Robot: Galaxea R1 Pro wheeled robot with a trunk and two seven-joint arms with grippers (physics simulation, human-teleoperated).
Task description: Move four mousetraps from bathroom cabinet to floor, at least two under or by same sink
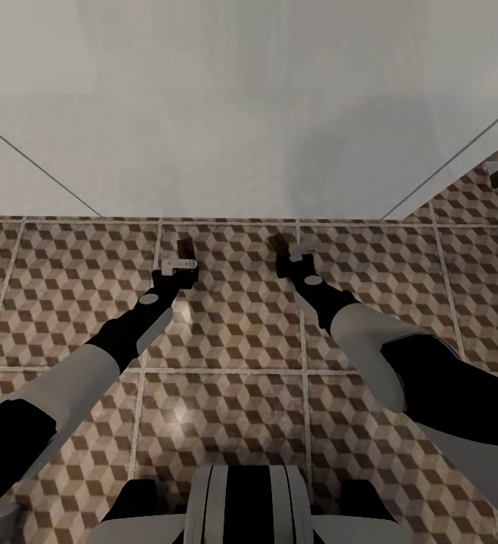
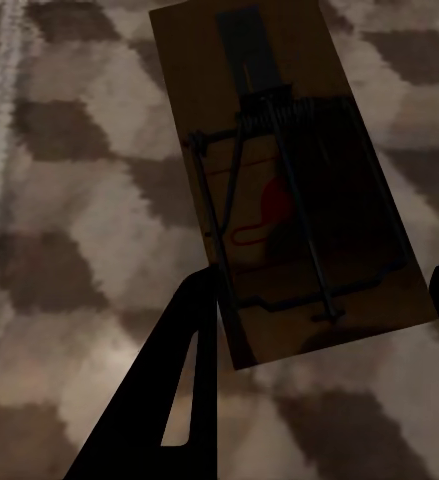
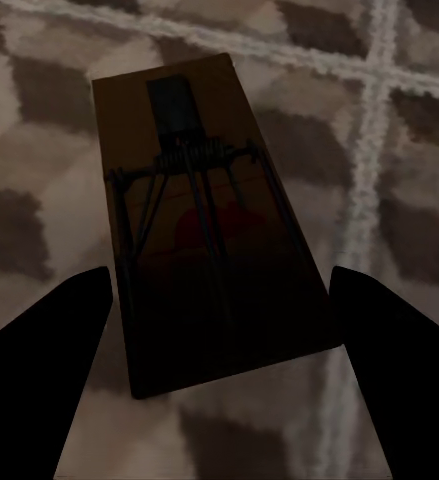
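Head view: both arms stretched low over the bathroom floor (image 1: pixel 233 325), close to the white wall (image 1: pixel 249 106). Left gripper (image 1: pixel 180 257) parted around a mousetrap (image 2: pixel 279 190), holding it by its edges. Right gripper (image 1: pixel 290 253) spread wide, holding a second mousetrap (image 3: pixel 209 230) between its fingers, tilted above cube-patterned tile.

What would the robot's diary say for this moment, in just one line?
left gripper: holding mousetrap | right gripper: holding second mousetrap | both above bathroom floor, near white wall
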